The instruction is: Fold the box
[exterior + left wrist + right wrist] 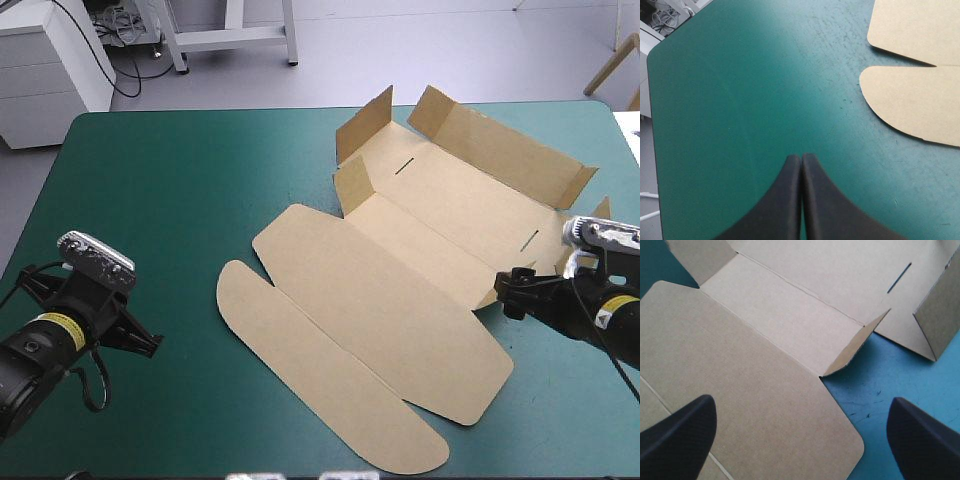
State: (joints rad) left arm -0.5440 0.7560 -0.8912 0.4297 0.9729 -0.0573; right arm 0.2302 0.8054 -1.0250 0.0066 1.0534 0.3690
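While the box [400, 290] lies mostly flat, its long axis diagonal, rounded end near, raised flaps far right, the right gripper [801, 407] gapes wide above a panel corner. Left gripper [801, 161] pinched together over bare cover [740, 100]; box ahead, off to one side.

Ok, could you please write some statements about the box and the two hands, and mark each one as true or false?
1. The left hand is shut. True.
2. The left hand holds the box. False: it is over the bare teal-green cover, apart from the box.
3. The right hand is shut. False: it is open, above the box's edge.
4. Some flaps on the box's far side stand raised. True.
5. The box is a finished tray. False: most of the sheet lies flat on the table.
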